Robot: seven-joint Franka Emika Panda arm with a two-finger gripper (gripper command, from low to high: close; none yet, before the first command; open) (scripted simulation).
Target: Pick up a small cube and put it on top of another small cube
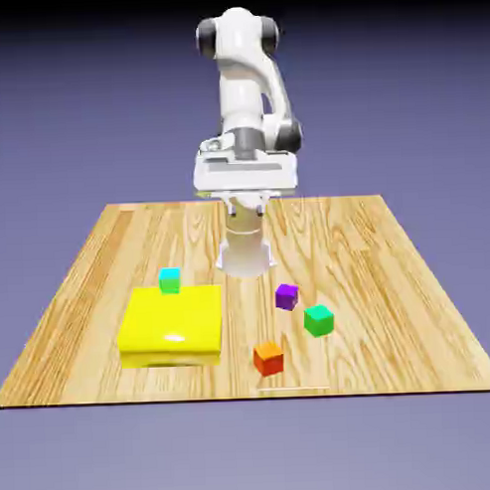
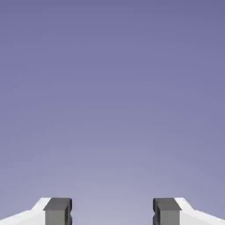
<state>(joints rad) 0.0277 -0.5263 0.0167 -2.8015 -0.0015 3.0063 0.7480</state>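
The bright-green small cube point(image 1: 318, 319) rests on the wooden table point(image 1: 110, 244), toward the exterior view's right. A purple cube point(image 1: 286, 296) lies just behind it to its left, and an orange cube point(image 1: 268, 358) sits nearer the front edge. My gripper point(image 1: 248, 205) hangs well above the table, behind all the cubes and touching none. In the hand view the gripper point(image 2: 112, 212) is open, its grey fingertips point(image 2: 58, 211) far apart with only the plain backdrop between them. None of the cubes show in the hand view.
A large flat yellow block point(image 1: 172, 323) lies at the exterior view's left. A small cube with a cyan top point(image 1: 170, 279) sits at its back edge. The table's front edge runs close below the orange cube.
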